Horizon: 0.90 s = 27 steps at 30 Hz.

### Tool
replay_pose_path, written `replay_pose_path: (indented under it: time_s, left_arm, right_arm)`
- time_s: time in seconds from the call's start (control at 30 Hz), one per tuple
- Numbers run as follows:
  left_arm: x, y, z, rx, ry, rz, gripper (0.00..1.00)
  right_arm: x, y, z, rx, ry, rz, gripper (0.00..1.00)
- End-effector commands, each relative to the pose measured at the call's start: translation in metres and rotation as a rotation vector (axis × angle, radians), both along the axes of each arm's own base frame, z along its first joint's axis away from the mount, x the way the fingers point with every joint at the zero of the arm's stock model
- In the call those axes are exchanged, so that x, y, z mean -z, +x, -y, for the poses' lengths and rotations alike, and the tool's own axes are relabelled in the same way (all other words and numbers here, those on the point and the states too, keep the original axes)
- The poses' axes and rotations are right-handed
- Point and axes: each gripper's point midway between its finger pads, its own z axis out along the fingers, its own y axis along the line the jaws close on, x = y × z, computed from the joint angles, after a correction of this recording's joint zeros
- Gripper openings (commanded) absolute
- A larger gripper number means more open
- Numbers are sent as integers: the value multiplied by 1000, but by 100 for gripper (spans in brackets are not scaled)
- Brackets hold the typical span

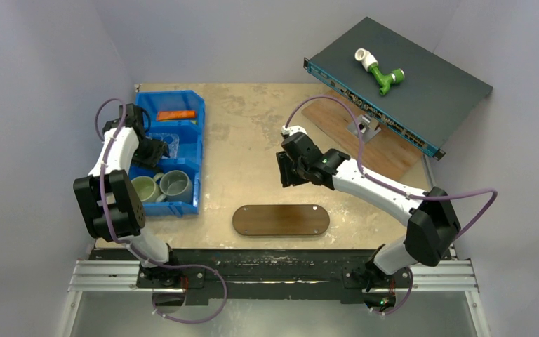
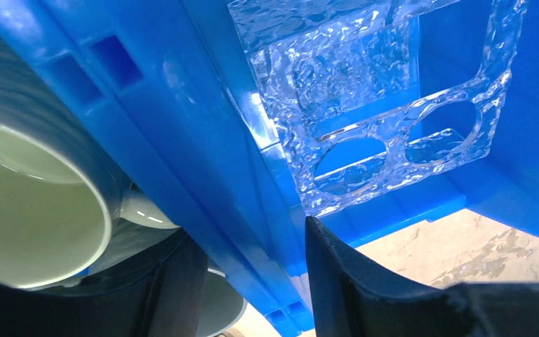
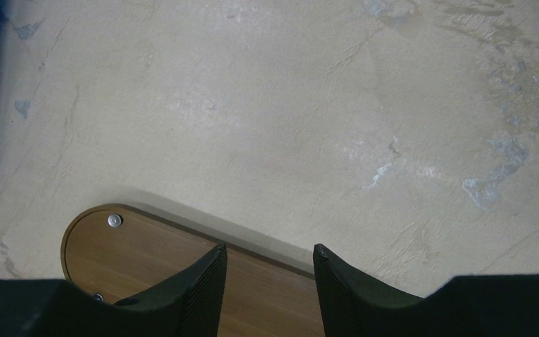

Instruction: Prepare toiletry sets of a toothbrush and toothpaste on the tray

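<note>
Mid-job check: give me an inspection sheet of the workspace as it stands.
Surface: beige table, scuffed.
Job's things: tray bare; orange toothpaste in the far compartment of the blue bin; toothbrushes not seen.
Clutter: two mugs, clear plastic piece, pipe fitting on dark box.
Grippers: left gripper open, straddling a bin divider; right gripper open over the table near the tray.
Cables: purple cables looped along both arms.
Surroundings: pale walls.

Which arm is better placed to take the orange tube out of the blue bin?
Left. The left gripper hangs open over the blue bin, near the orange tube in its far compartment. The right gripper is open by the tray, away from the bin.
</note>
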Motion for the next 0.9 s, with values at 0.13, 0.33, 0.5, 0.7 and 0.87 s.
replay_pose_path:
  time_s: [0.13, 0.33, 0.5, 0.7, 0.87]
  left_arm:
    - [-9, 19, -2, 64, -12, 52, 32]
    - [-12, 24, 1, 129, -21, 71, 3]
    - [-19, 32, 5, 207, -34, 92, 0]
    - [-33, 43, 7, 301, -22, 136, 0]
    - [-43, 60, 19, 419, -61, 189, 0]
  right_arm:
    - [-14, 0, -2, 1, 42, 35, 51]
    - [-14, -1, -1, 3, 43, 34, 51]
    - [-18, -1, 1, 6, 45, 42, 51]
    - [-26, -4, 1, -3, 63, 53, 51]
    - [-38, -8, 3, -13, 87, 70, 51]
